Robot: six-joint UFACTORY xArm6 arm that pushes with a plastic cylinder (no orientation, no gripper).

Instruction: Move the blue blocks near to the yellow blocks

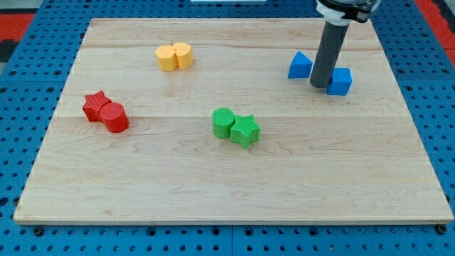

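Two blue blocks sit at the view's upper right: a blue triangle (300,65) and a blue cube (340,81). My tip (320,85) rests on the board between them, close against the cube's left side and just right of the triangle. Two yellow blocks (174,56) stand touching each other at the view's upper middle-left, far to the left of the blue ones.
A red star (94,105) and red cylinder (114,117) touch at the view's left. A green cylinder (223,122) and green star (245,130) touch near the middle. The wooden board (234,192) ends in edges on all sides, over a blue pegboard.
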